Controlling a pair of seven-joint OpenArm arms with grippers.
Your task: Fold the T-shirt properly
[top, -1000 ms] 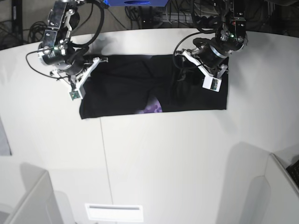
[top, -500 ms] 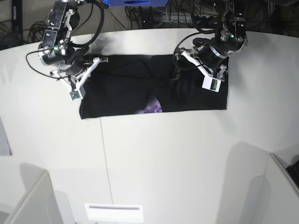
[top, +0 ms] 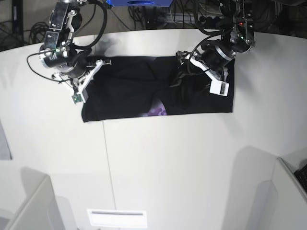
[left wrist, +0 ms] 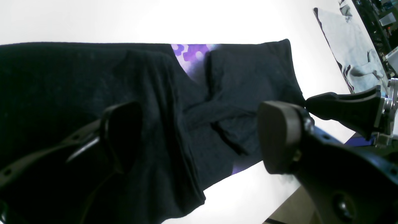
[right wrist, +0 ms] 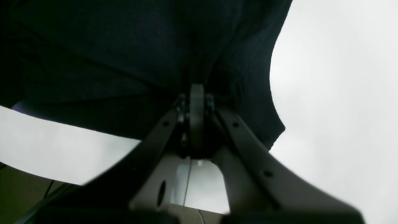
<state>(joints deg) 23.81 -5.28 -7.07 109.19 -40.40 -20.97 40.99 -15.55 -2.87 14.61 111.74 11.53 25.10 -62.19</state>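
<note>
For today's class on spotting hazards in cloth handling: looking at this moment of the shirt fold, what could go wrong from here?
1. The left gripper is open above the T-shirt, where folds are bunched; closing here might pinch several layers and drag the fold askew.
2. The right gripper is shut at the shirt's other end; whether it holds cloth is unclear. If so, pulling could tug that end out of line.
3. The purple print peeks out at the near edge, so the layers may already be uneven.

White table; blue box behind it.

White table; black T-shirt lying flat, folded, purple print showing.
</note>
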